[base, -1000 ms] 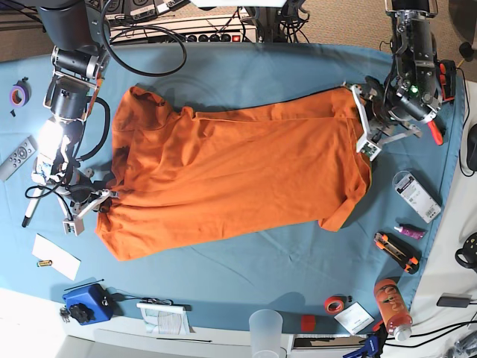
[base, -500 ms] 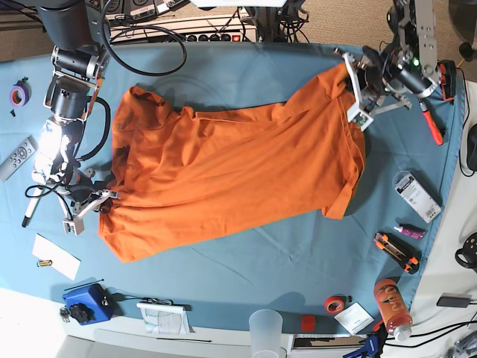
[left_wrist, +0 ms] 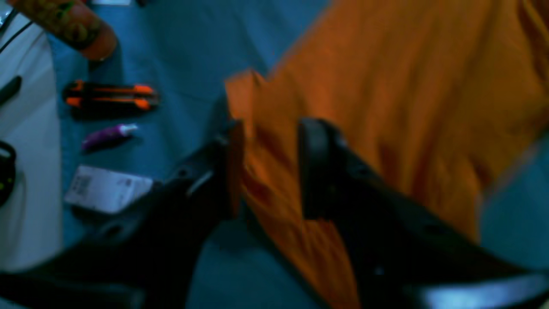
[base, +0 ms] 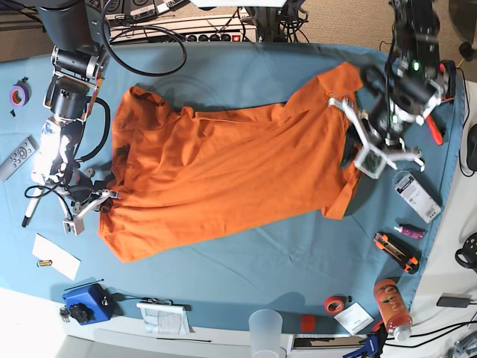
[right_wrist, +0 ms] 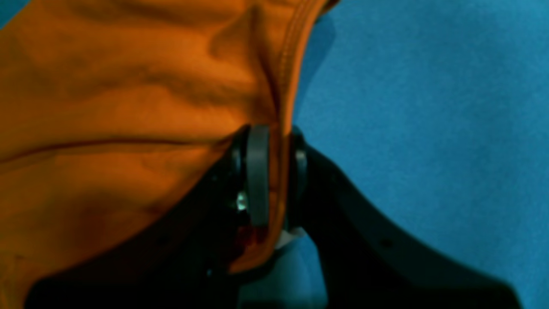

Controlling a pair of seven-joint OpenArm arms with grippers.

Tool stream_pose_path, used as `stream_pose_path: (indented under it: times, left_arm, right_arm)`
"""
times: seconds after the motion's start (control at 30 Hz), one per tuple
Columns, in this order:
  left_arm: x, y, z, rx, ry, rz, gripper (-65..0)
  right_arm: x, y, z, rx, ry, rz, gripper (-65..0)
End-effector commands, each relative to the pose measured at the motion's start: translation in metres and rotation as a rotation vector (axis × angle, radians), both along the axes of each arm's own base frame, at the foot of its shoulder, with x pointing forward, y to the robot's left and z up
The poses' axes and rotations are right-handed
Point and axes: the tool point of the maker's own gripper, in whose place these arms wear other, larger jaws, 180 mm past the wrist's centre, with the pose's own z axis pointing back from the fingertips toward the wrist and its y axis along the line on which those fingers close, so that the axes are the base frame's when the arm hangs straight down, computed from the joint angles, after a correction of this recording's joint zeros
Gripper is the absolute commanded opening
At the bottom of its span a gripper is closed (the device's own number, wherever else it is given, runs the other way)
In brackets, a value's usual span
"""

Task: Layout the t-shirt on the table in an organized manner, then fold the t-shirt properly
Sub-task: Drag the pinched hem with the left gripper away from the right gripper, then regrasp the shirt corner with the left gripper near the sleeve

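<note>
The left arm reaches down from the far edge of the table (base: pixel 246 67) on the overhead view's right side, its gripper (base: pixel 356 134) tilted over the near end of the t-shirt (base: pixel 223 171). In the left wrist view the gripper (left_wrist: pixel 268 165) has its two dark fingers parted w/ a fold of orange cloth running between them; the picture is blurred, but they are above the cloth, not pressing it. The right arm hangs along the view's left side, bent at the wrist, w/ its gripper (base: pixel 89 203) low at the shirt's opposite corner. Up close, the right gripper (right_wrist: pixel 274 176) is clamped on the stitched hem, grey pad on one side, black finger on the other, cloth bunched tight in between.

The shirt lies spread lengthwise across the middle of the table, plain bright orange, soft knit, creased in long diagonal wrinkles, one end lying on the table below the left gripper. The table's covering is a light blue-teal fabric, rumpled in shallow ridges.

Along the right edge sit an orange-and-black utility knife (base: pixel 396 251), a small purple tube (base: pixel 409 231), a flat packaged item w/ white label (base: pixel 417 195) & an orange bottle (base: pixel 393 300). A clear plastic cup (base: pixel 266 333) stands at the near edge; a grey remote (base: pixel 16 156) lies at far left.
</note>
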Motion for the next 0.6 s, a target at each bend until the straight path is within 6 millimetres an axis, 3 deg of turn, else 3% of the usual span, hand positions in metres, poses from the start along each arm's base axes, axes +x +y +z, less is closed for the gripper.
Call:
stream_pose_path:
  times: [0.0,0.17,0.27,0.43,0.57]
  left_arm:
    - [0.013,0.007,0.006,-0.019,-0.034,0.036,-40.5]
    - [0.058,0.036,-0.031,-0.062,0.081,0.146,-40.5]
    - [0.074,0.033,-0.042,-0.138,0.201,0.142,-40.5]
    - [0.101,0.033,-0.041,-0.191,0.239,0.132,-40.5]
    - [0.107,0.029,-0.06,-0.158,0.338,0.083,-40.4]
  right_arm:
    - [0.004,-0.007,0.009,-0.019,-0.005,-0.001,-56.8]
    - [0.004,-0.007,0.009,-0.018,-0.006,0.0,-56.8]
    - [0.004,-0.007,0.009,-0.018,-0.006,-0.001,-56.8]
    - [0.003,-0.007,0.008,-0.019,0.003,0.0,-56.8]
    - [0.002,-0.007,0.008,-0.022,0.008,0.001,-56.8]
